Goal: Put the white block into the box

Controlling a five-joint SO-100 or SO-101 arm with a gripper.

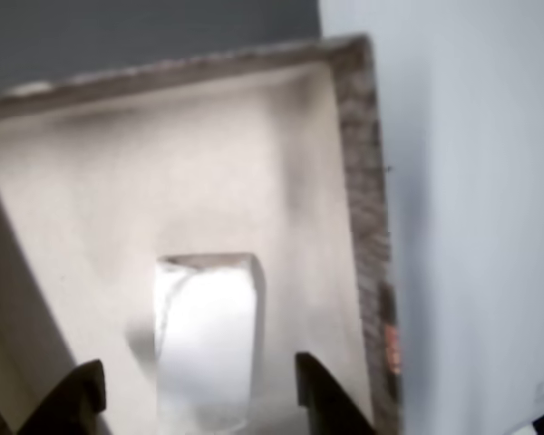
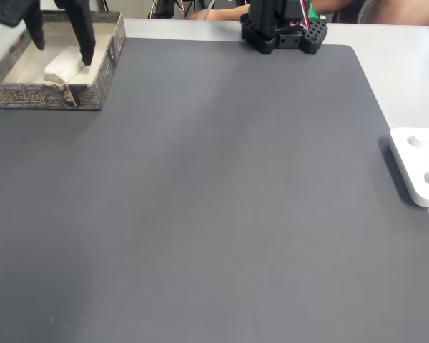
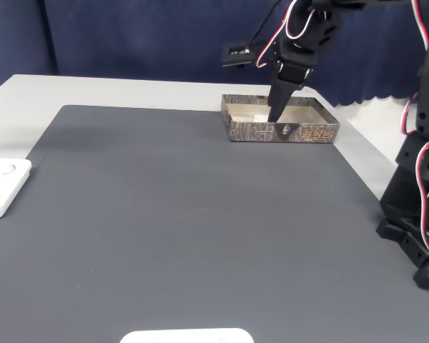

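Releasing white block point(image 1: 207, 340) | block lies on floor of cardboard box point(image 2: 104, 82), far-left on table in a fixed view | hand point(image 1: 199, 385) spread, fingertips flanking block, holding nothing | block's long axis runs straight away from hand.

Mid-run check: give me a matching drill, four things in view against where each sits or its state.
1. small white rectangular block
2. shallow cardboard box
3. black two-finger gripper
4. white rounded plate with round knobs

A. right edge of a fixed view, off the mat
B. open, fingers either side of the block
C. lying inside the box
D. far left corner of the dark mat

Pairs: 1-C, 2-D, 3-B, 4-A
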